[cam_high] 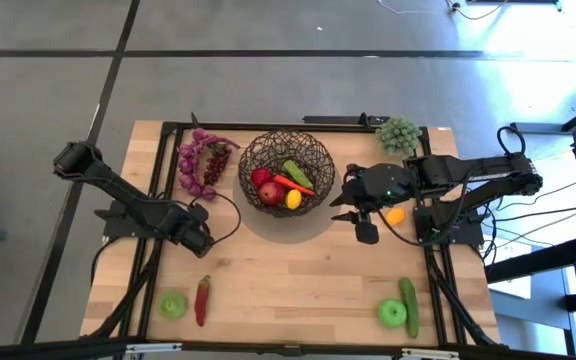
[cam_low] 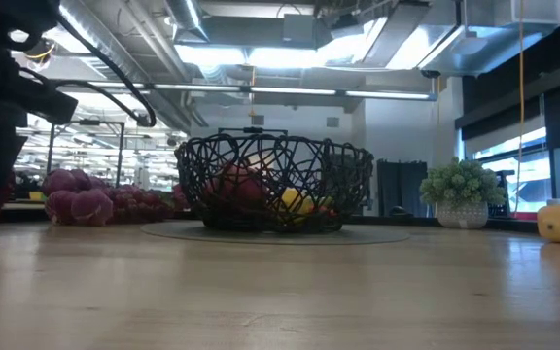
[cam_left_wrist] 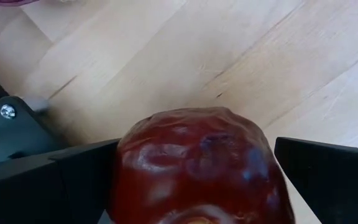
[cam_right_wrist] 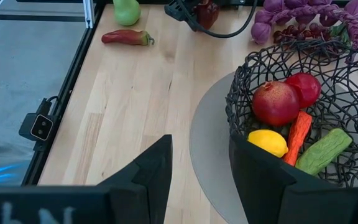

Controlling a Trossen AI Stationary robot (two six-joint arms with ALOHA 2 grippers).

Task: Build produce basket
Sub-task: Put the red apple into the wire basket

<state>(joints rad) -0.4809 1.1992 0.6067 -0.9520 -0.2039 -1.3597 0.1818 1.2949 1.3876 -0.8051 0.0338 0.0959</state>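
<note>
Two arms work a wooden table (cam_high: 298,280). Near its left edge, the left gripper (cam_high: 196,236) straddles a dark red apple (cam_left_wrist: 197,165), jaws open around it, presumably for carrying to the basket. Purple grapes (cam_high: 200,165) lie beside the wire basket (cam_high: 286,172) at the far-middle, already holding produce. The right gripper (cam_high: 358,222), jaws open and empty, hovers beside the basket's right.

Pale wood table (cam_high: 298,270) (matt grain) bears the dark wire basket (cam_high: 268,150).
</note>
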